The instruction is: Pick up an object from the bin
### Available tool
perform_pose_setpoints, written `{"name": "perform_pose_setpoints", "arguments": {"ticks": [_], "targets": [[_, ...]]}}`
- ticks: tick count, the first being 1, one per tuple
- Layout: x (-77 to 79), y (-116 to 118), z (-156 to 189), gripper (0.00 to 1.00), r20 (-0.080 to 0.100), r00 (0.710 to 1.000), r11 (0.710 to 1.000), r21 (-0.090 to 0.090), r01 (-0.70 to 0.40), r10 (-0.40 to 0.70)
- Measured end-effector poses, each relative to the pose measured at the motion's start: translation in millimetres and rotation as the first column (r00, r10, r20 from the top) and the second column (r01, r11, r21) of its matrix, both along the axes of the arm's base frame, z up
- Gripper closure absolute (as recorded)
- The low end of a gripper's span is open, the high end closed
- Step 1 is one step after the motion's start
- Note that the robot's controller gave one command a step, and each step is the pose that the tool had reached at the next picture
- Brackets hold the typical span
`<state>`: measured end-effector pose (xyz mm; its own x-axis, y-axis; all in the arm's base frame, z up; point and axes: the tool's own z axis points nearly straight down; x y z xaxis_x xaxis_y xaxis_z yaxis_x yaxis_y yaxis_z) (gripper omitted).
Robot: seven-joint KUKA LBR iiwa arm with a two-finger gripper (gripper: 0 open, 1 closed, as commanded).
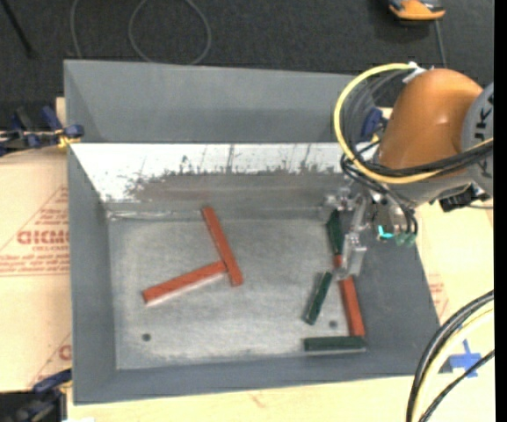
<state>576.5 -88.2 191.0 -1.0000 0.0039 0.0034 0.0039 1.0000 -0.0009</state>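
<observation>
My gripper (355, 246) hangs low over the right part of the bin, close to the back wall. A short dark green stick (333, 231) stands right beside it on its left; whether it is gripped I cannot tell. Just below the gripper a red stick (351, 307) runs toward the front of the bin. A dark green stick (317, 297) lies slanted to the left of that red one. Another dark green stick (334, 345) lies flat along the front wall.
Two red-orange sticks lie in the bin's middle left, meeting in a rough T: one slanted (220, 244), one (185, 282) pointing left and forward. The arm with its orange cover and cables reaches in over the right rim.
</observation>
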Motion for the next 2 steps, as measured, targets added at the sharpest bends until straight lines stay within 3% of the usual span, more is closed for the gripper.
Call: {"name": "perform_pose_setpoints", "arguments": {"ticks": [1, 2], "targets": [[16.6, -26, 107, 0.0, 0.012, 0.944, 0.944, -0.004, -0.33, 0.33], [-29.3, -38, -63, 0.0, 0.0, 0.835, 0.835, 0.004, -0.55, 0.55]]}}
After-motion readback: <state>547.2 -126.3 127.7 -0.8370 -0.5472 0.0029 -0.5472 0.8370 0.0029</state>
